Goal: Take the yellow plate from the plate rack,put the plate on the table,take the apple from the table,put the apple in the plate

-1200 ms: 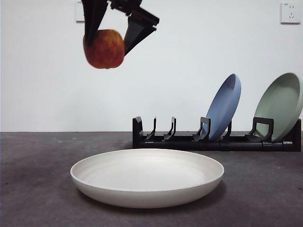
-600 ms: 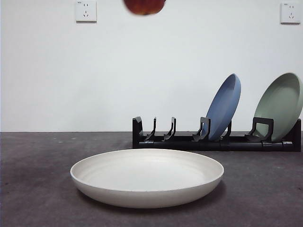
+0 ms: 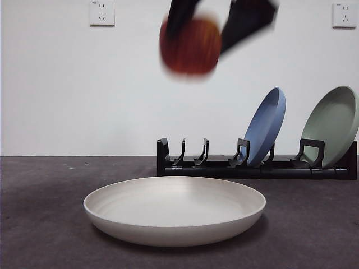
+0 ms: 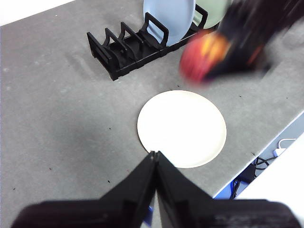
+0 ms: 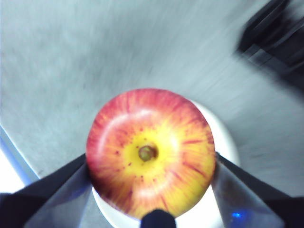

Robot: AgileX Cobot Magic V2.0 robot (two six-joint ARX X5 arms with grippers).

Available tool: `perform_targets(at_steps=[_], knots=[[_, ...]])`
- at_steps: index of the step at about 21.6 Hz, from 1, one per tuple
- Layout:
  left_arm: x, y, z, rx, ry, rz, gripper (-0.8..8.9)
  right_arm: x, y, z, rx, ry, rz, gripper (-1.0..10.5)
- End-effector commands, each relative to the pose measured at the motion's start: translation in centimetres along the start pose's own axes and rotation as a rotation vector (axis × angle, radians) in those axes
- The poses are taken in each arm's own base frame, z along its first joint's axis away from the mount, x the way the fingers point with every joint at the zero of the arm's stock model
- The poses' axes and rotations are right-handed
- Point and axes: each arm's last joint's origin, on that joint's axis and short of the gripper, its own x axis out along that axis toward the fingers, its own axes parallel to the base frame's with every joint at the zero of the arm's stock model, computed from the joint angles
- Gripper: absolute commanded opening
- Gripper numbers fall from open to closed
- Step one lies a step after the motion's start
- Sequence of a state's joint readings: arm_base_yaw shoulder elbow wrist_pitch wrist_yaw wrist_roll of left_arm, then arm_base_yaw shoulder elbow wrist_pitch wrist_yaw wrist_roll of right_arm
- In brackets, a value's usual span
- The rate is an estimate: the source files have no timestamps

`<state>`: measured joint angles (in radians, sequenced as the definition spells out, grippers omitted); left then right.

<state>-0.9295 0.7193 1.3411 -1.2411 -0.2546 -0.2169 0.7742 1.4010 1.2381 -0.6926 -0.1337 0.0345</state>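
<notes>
The cream yellow plate [image 3: 174,210] lies flat on the dark grey table [image 3: 39,224], in front of the black plate rack [image 3: 224,163]. My right gripper [image 3: 205,33] is shut on the red apple [image 3: 190,46] and holds it high above the plate, blurred by motion. In the right wrist view the apple [image 5: 151,152] sits between the two jaws with the plate [image 5: 223,142] below it. My left gripper [image 4: 155,156] is shut and empty, high above the table, with the plate [image 4: 182,128] beyond its tips. The apple [image 4: 202,58] and right arm show there too.
A blue plate [image 3: 265,126] and a pale green plate [image 3: 332,126] stand in the rack's right-hand slots; its left slots hold nothing. The table's edge and cables [image 4: 266,159] show in the left wrist view. Wall sockets [image 3: 102,12] are on the white wall.
The right gripper carried the apple from the upper left, up out of the frame, then back down and rightward to above the plate's middle. The plate and rack have not moved.
</notes>
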Motion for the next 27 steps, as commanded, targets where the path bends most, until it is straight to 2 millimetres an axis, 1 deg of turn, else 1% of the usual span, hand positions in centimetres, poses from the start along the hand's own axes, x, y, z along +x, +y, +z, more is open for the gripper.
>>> perform_targets(at_steps=[1,3,5,11,13,18,23,25,27], knots=[[0.0,0.0,0.0,0.01,-0.002,0.0,-0.07,3.1,-0.2,-1.9,0.062,-0.021,0.047,-0.1],[0.0,0.0,-0.1,0.011,0.002,0.0,-0.07,5.4,-0.6,-3.4,0.083,-0.021,0.053,-0.1],[0.0,0.0,-0.1,0.011,0.002,0.0,-0.07,6.8,-0.8,-4.3,0.083,-0.019,0.053,-0.1],[0.0,-0.1,-0.1,0.012,0.007,-0.025,-0.07,10.3,-1.3,-5.7,0.098,0.051,0.04,-0.1],[0.0,-0.1,-0.1,0.013,0.012,-0.024,-0.07,11.2,-1.5,-6.1,0.102,0.077,0.038,-0.1],[0.0,0.0,-0.3,0.025,0.028,-0.021,-0.07,12.3,-1.6,-6.7,0.109,0.12,0.035,-0.1],[0.0,0.0,-0.3,0.026,0.035,-0.019,-0.07,12.7,-1.7,-7.0,0.113,0.142,0.033,-0.1],[0.0,0.0,-0.3,0.026,0.035,-0.019,-0.07,12.7,-1.7,-7.0,0.116,0.143,0.033,0.4],[0.0,0.0,-0.3,0.026,0.035,-0.019,-0.07,12.7,-1.7,-7.0,0.12,0.143,0.033,1.8]])
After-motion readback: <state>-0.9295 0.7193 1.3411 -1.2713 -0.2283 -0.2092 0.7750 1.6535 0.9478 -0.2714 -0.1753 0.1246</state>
